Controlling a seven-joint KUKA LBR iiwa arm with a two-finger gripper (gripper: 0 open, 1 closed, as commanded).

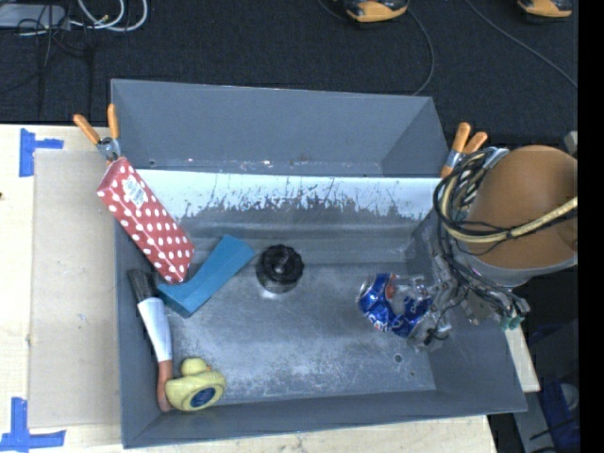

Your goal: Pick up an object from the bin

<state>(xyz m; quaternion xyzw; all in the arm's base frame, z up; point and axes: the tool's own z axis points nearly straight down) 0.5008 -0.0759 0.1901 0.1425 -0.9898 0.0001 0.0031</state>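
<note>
We see the gripper (pixel 429 327) low in the bin (pixel 283 140), close to the right wall and about halfway between the back wall and the front edge. Above it sit the arm's rounded orange cover (pixel 528 206) and a bundle of black and yellow cables (pixel 462 206).

Right against the gripper, on its left side, lies a crushed drink can (pixel 382 302). The can is blue with white markings and patches of bare silver metal. It is badly dented and lies on its side on the bin floor. Its right end meets the gripper's metal parts, and we cannot make out where one stops and the other starts. We cannot tell how far the gripper is open, nor whether it has hold of the can.

The other things lie well apart from it, toward the left:
- A red box with white dots (pixel 146 220) leans along the left wall near the back corner.
- A blue wedge-shaped block (pixel 208 274) lies just beside the box's lower end.
- A round black knob-like piece (pixel 280 264) stands near the middle of the floor, just right of the block.
- A brush with a reddish-brown handle and a white middle part lies along the left wall.
- A yellow toy duck (pixel 196 385) sits at the brush's near end, in the front left corner.
</note>
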